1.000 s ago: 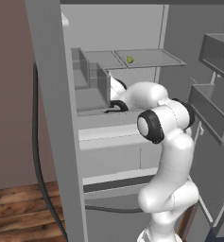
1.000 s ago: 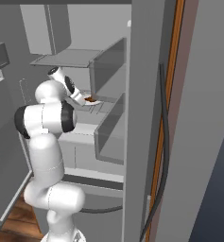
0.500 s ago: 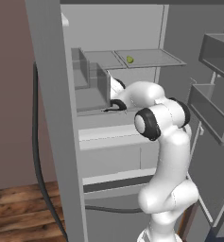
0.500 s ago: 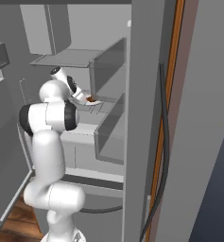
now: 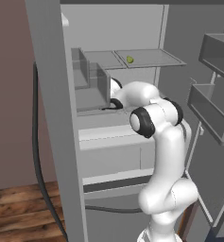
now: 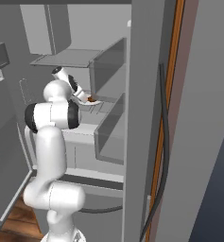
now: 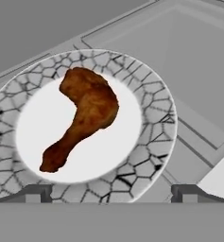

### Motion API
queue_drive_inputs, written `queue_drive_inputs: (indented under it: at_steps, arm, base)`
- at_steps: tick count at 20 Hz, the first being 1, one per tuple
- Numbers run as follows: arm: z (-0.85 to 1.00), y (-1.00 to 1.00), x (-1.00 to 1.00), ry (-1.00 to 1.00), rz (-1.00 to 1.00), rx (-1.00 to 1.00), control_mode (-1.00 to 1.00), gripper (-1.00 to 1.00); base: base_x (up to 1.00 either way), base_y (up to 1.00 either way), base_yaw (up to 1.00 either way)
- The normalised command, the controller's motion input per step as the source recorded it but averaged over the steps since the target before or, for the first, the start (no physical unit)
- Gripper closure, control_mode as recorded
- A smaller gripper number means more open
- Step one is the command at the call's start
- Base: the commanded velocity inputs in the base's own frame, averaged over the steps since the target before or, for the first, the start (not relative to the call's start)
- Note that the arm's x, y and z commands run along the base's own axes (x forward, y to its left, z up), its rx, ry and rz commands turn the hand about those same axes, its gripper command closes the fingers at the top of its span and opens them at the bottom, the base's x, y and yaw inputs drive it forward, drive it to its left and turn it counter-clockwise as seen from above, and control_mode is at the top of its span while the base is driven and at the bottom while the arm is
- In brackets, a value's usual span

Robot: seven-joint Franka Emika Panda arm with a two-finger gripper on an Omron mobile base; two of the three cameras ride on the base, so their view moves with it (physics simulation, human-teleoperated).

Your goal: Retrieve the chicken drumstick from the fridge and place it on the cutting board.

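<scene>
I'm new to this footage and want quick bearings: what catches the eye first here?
In the hand view, a glossy brown chicken drumstick lies on a white plate with a crackle-patterned rim. The white arm reaches into the open grey fridge, its open gripper over the plate. A small yellow-green fruit sits on the shelf above.

I'm in a kitchen: an open grey fridge (image 5: 52,94) with shelves and door bins (image 5: 212,113), a plate (image 7: 151,142) of chicken drumstick (image 7: 87,113), wooden floor (image 5: 19,212)
</scene>
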Motion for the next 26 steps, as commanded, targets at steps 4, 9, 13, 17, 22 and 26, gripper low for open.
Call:
queue_drive_inputs:
  at_steps: [4, 9, 13, 17, 22, 26]
  arm:
    - [-0.16, 0.04, 0.25, 0.0, 0.0, 0.0, -1.0, -1.0]
    - [-0.16, 0.0, 0.28, 0.0, 0.0, 0.0, -1.0, -1.0]
    - [-0.04, 0.0, 0.33, 0.0, 0.0, 0.0, -1.0, -1.0]
    - [0.0, 0.0, 0.21, 0.0, 0.0, 0.0, -1.0, -1.0]
    - [0.0, 0.01, 0.4, 0.03, 0.0, 0.0, -1.0, -1.0]
    - [0.0, 0.09, 0.46, 0.08, 0.0, 0.0, -1.0, -1.0]
  base:
    - [0.0, 0.0, 0.0]
    - [0.0, 0.0, 0.0]
    - [0.0, 0.0, 0.0]
    - [0.0, 0.0, 0.0]
    - [0.0, 0.0, 0.0]
    - [0.0, 0.0, 0.0]
